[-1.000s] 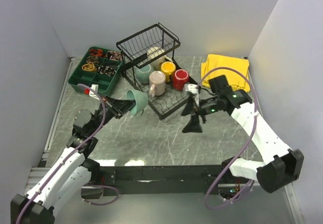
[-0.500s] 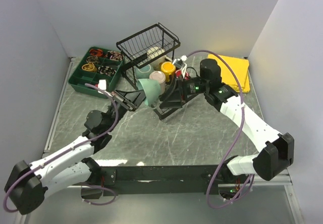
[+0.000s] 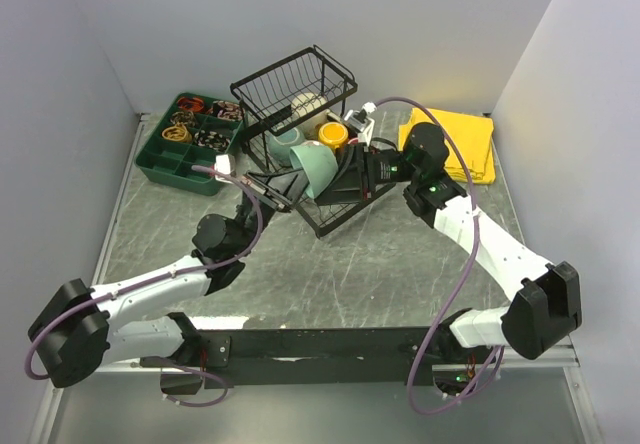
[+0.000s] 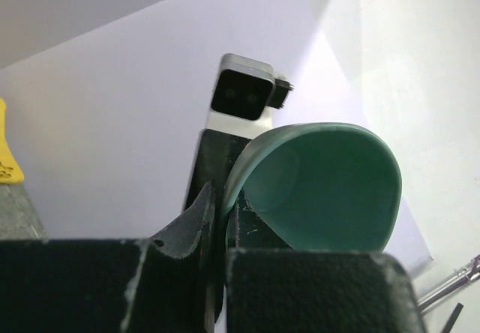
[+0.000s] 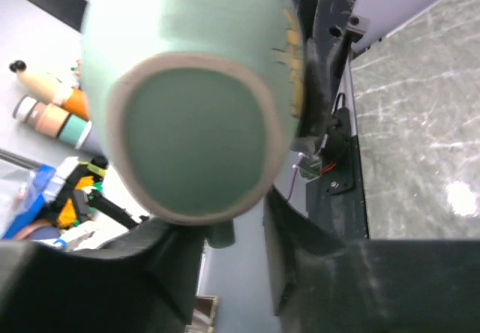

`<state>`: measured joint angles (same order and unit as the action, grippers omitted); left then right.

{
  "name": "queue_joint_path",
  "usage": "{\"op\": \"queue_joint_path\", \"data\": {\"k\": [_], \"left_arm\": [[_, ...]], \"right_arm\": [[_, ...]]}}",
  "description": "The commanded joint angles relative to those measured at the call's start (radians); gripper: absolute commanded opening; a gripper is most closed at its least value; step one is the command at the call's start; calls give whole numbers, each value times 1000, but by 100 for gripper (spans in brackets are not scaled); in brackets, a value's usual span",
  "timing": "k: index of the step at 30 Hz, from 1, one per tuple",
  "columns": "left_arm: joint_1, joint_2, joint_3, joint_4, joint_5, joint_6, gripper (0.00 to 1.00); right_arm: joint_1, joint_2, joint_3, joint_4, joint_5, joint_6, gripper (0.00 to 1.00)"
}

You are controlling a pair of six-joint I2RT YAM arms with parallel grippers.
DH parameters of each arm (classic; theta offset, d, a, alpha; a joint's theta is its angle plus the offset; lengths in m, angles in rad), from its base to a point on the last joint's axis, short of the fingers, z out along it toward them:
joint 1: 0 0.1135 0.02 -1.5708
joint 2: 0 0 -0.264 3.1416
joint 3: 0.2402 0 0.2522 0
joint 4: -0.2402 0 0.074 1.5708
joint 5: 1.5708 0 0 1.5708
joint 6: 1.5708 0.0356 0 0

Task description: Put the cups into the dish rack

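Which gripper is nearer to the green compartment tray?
Left. The left gripper, holding the grey-green mug, is right of the tray; the right gripper is beyond the mug.

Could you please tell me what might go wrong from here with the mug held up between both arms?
The left gripper pinches only the thin rim of the grey-green mug; it could slip or twist. If the right gripper grips poorly at its handle, the mug could fall onto the dish rack.
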<state>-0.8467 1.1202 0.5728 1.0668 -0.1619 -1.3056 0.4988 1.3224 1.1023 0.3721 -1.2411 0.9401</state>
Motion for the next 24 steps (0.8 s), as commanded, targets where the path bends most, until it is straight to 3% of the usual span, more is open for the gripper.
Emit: {"op": "queue_joint_path", "data": {"k": [1, 5, 10, 16, 19, 21, 22, 24], "left_arm": [[-18, -8, 41, 104, 7, -24, 1], [-29, -11, 27, 90, 12, -26, 1], [-35, 4, 9, 84, 42, -38, 3], [-34, -37, -5, -13, 87, -17, 62], [-35, -98, -36, -99, 78, -1, 76], [-35, -169, -72, -157, 73, 25, 79], [-35, -200, -86, -224, 65, 34, 87], [-34, -305, -129, -310, 52, 81, 88]], "right_arm": [[-19, -43, -27, 132, -8, 86, 30], [-35, -52, -65, 198, -12, 124, 3], [-66, -78, -114, 258, -11, 138, 0], [-155, -144, -192, 197, 5, 37, 0], [-195, -175, -216, 179, 11, 6, 0], [-218, -189, -222, 133, 18, -42, 0], [-226, -204, -214, 99, 23, -76, 0], [-239, -218, -193, -88, 49, -239, 0]]}}
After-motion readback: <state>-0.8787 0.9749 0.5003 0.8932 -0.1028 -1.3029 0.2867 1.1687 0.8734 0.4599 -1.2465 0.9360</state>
